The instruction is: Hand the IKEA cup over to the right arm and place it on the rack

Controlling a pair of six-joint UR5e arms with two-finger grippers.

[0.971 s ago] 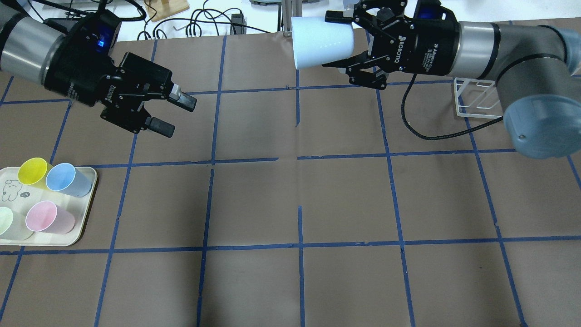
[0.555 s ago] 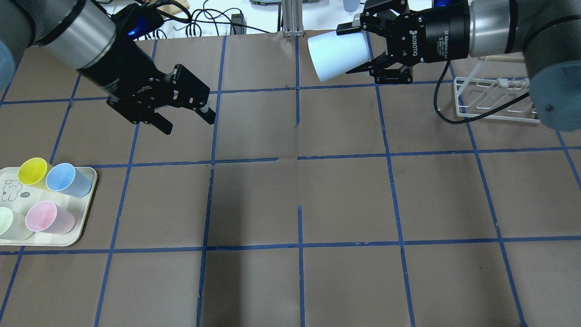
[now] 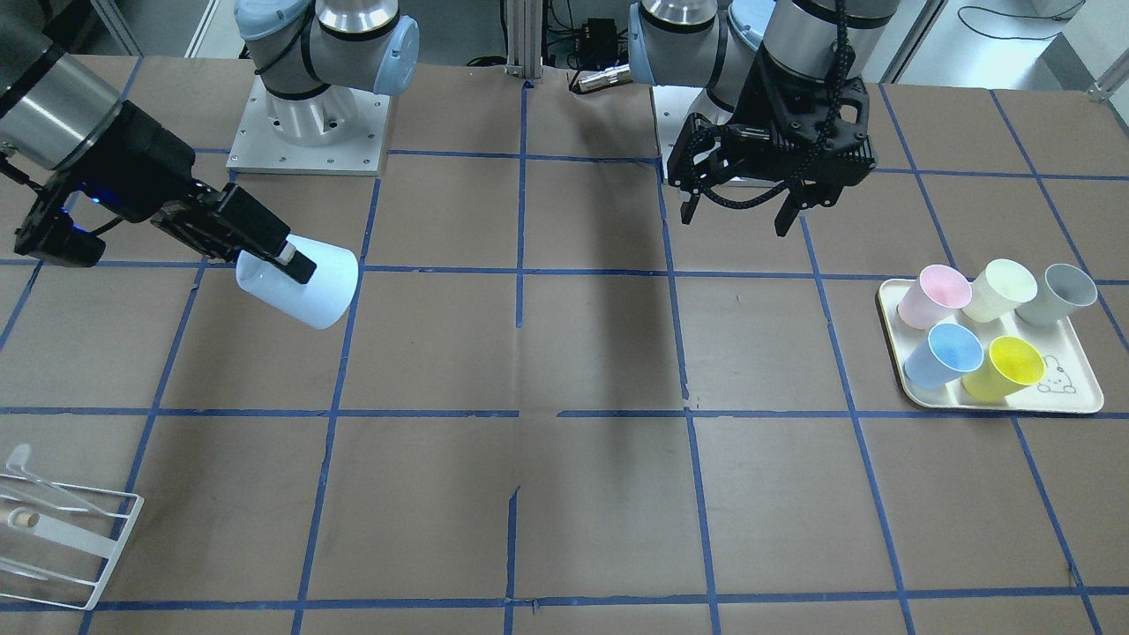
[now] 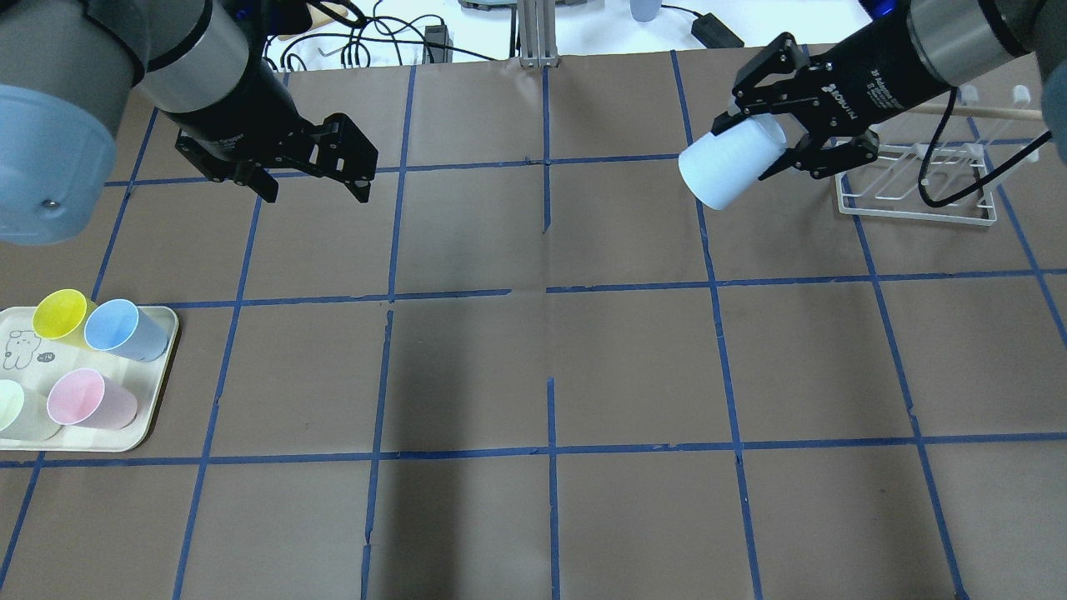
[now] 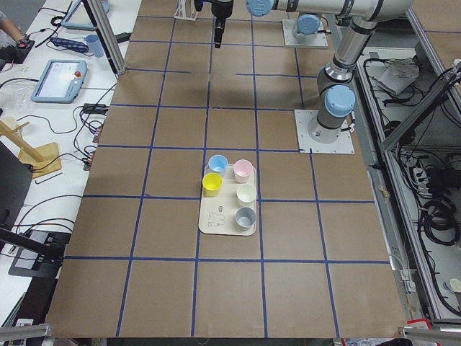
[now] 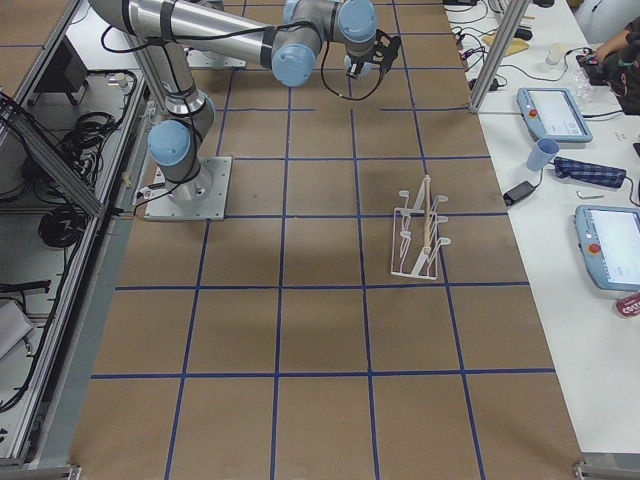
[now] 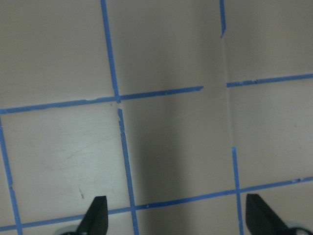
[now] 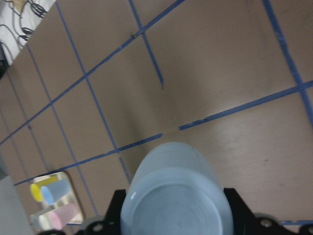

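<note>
The pale blue IKEA cup (image 4: pixel 723 173) is held in the air by my right gripper (image 4: pixel 748 142), which is shut on its base end. The cup is tilted, with its mouth toward the table's middle. It also shows in the front view (image 3: pixel 309 284) and, from the bottom, in the right wrist view (image 8: pixel 176 196). The white wire rack (image 4: pixel 917 179) stands just to the right of the cup, behind the gripper. My left gripper (image 4: pixel 317 196) is open and empty, pointing down over the far left of the table; its spread fingertips (image 7: pixel 95 218) show bare table between them.
A cream tray (image 4: pixel 158 392) at the left near edge holds yellow, sky-blue, pink and pale green cups; the front view also shows a grey cup (image 3: pixel 1058 295). Cables and a wooden stand lie beyond the far table edge.
My right gripper has carried the cup right and lower, next to the rack. My left arm has drawn back and its open gripper has turned to point down.
</note>
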